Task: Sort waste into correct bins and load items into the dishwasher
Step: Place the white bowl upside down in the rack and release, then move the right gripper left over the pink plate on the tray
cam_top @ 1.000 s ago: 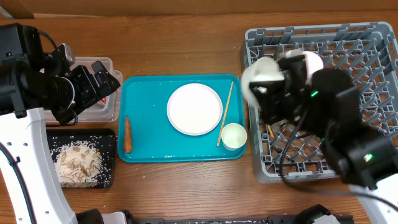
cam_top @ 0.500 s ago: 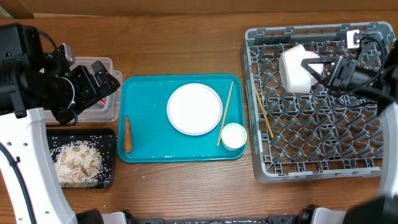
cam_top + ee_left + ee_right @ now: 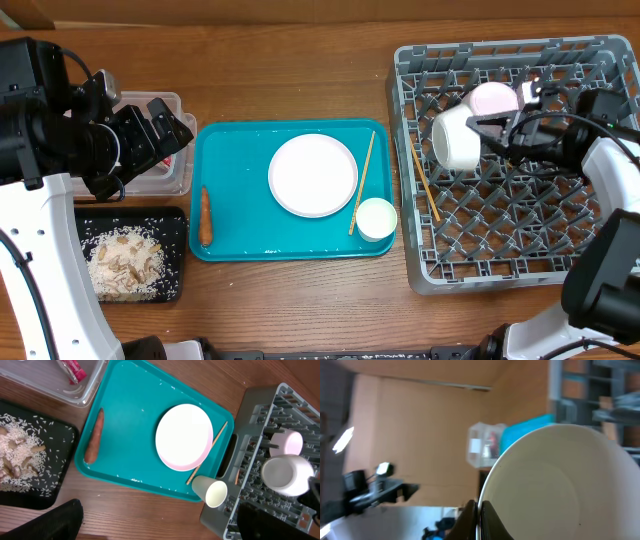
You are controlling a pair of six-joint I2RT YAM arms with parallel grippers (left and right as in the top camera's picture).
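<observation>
At the near left of the worktop (image 3: 300, 300), loose rice-like food scraps (image 3: 125, 262) are being kept in the shallow black tray (image 3: 180, 225), seemingly the bin for food waste. On the teal tray (image 3: 240, 150) beside it, a small white cup (image 3: 376, 219) is being left upright at the near right corner. A small carrot (image 3: 205, 215) is lying near the tray's left edge. Further back, the pale pinkish-white plate (image 3: 313, 175) is resting flat, with one wooden chopstick (image 3: 361, 180) lying just beside its right edge. These items are judged to be waiting for loading. To the right, the grey dish rack (image 3: 500, 283) is being filled. A second chopstick (image 3: 425, 185) is lying loosely along its left side, and above the far-left rows of pegs a white bowl (image 3: 455, 140) is being held. It is being gripped at the rim by the right fingers (image 3: 488, 126), which are clamped together on it. It is being carried on its side with the base turned towards the teal tray, probably so that it can be stood on edge between pegs. Whether it is touching the pegs cannot be told. Level with it on the far left, the left fingers (image 3: 178, 128) are being held apart and empty over the clear tub (image 3: 170, 182). A crumpled red-and-white wrapper (image 3: 70, 369) is lying in that tub. Furthest back, a pinkish-white bowl (image 3: 493, 100) is being kept among the rack's pegs.
</observation>
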